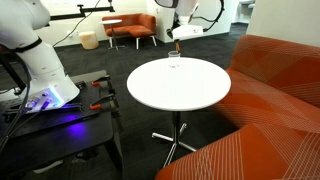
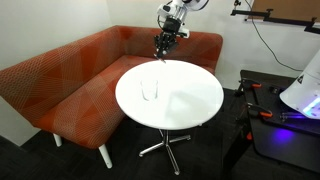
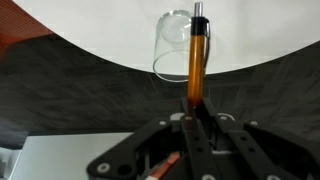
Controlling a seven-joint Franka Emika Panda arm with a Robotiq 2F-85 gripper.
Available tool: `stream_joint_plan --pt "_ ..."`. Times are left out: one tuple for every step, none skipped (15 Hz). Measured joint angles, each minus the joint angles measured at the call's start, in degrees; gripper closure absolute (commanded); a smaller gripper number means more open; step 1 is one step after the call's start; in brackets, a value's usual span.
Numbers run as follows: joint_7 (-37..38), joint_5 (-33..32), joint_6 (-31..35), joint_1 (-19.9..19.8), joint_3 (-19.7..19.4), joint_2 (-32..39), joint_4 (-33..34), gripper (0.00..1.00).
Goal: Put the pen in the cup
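My gripper (image 3: 197,112) is shut on the pen (image 3: 196,62), an orange-brown stick with a dark tip that points away from the wrist camera. In the wrist view the clear cup (image 3: 182,45) stands on the round white table (image 3: 90,30), just beyond the pen's tip. In an exterior view the gripper (image 2: 163,46) hangs above the table's far edge, well above and behind the cup (image 2: 150,90). In an exterior view the cup (image 1: 174,60) sits at the table's far rim, with the gripper (image 1: 176,40) and pen (image 1: 177,48) over it.
An orange sofa (image 2: 60,80) wraps around the table (image 2: 190,100) on two sides. A black cart with the robot base (image 1: 45,85) stands beside the table. The table has one central leg (image 1: 176,135) on a cross foot.
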Motion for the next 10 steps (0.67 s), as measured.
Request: stream_joint_plan --pt "-1.49 0.49 -0.76 0.4 -0.4 0.0 0.2 0.97" --pt "-2.59 0.76 -1.58 0.9 -0.84 0.01 0.48 0.97" --pt "-3.39 0.98 -2.32 1.51 -1.27 0.02 0.79 0.97" --pt "-3.87 1.32 -2.94 2.09 -1.61 0.07 1.1 0.97" --pt "-4.25 1.82 -3.59 2.57 -1.78 0.18 1.5 0.97" --pt "-4.9 2.67 -4.2 3.01 -1.83 0.35 1.92 0.97" --pt "-5.56 3.66 -4.94 3.4 -1.84 0.58 2.4 0.97" --pt "-6.2 4.66 -5.71 3.78 -1.88 0.86 2.87 0.97" --pt "-6.94 5.77 -6.49 4.12 -1.88 1.2 3.36 0.97" --pt "-7.62 7.18 -7.08 4.41 -1.89 1.59 3.86 0.97"
